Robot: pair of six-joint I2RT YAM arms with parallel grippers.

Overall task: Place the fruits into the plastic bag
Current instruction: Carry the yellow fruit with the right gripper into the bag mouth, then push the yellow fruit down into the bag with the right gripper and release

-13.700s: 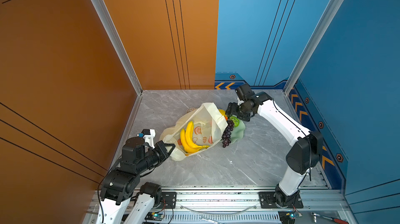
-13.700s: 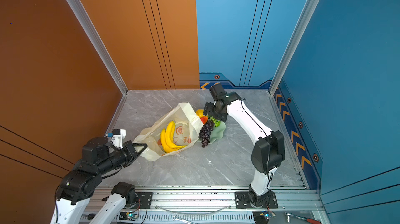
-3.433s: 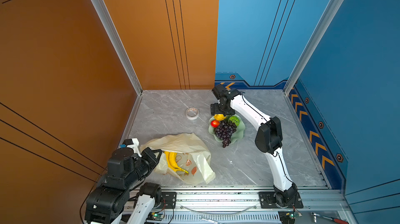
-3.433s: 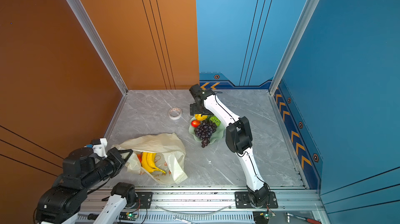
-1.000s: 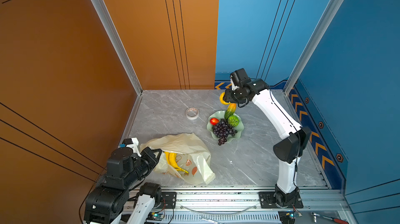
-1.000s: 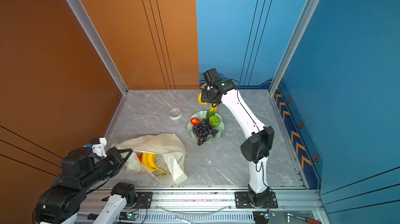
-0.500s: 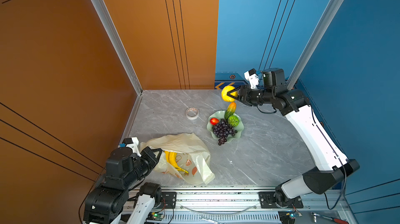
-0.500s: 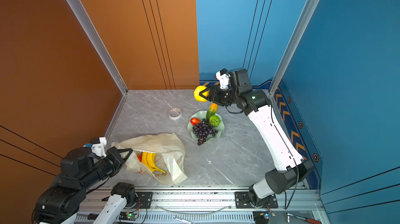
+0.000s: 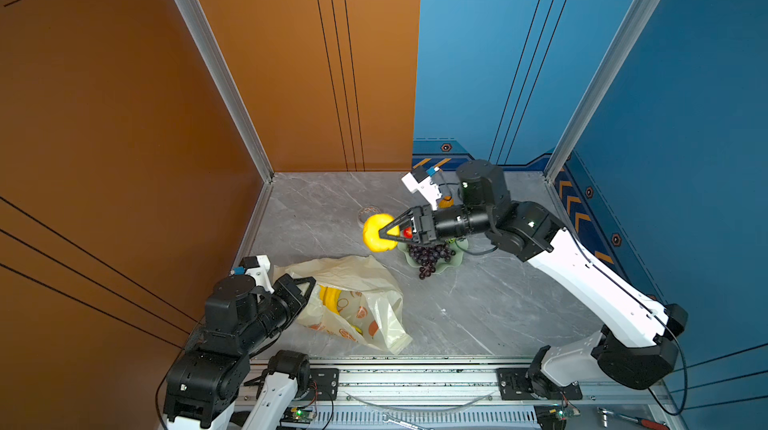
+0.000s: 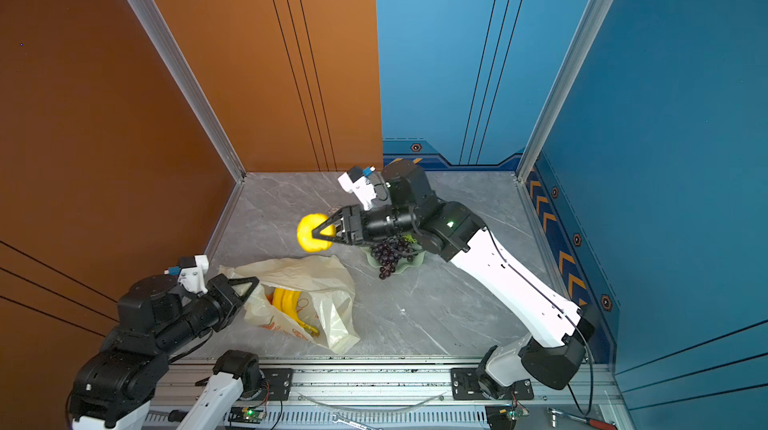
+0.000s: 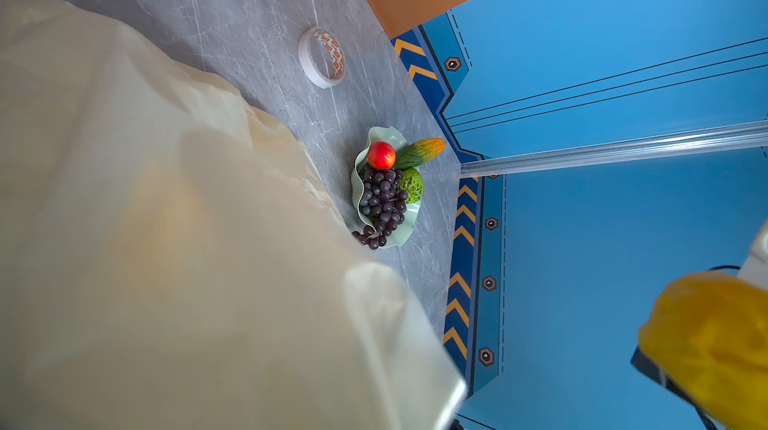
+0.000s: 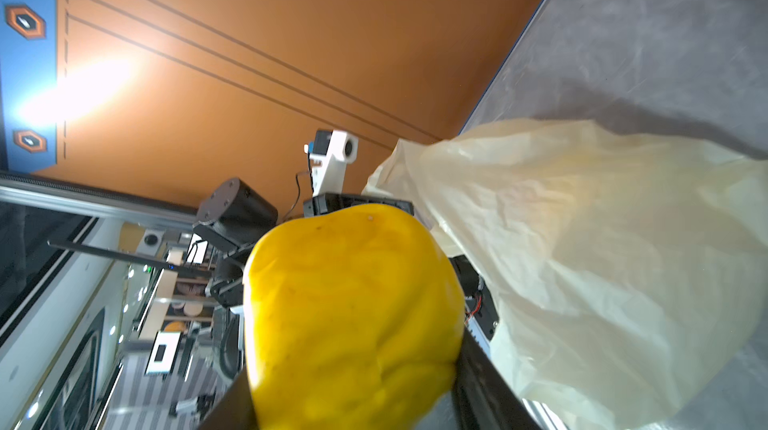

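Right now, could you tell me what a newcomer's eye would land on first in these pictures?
The yellow round fruit, held in the air by the right gripper near the dish of grapes. Then the plastic bag at front left, its edge pinched by the left gripper, bananas showing inside.

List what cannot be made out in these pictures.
Contents of the plastic bag beyond the bananas: both top views, crinkled film hides them.
Left end effector's grip: tips buried in bag folds in both top views; unseen in the left wrist view.
Tape roll: in a top view, partly behind the yellow fruit.
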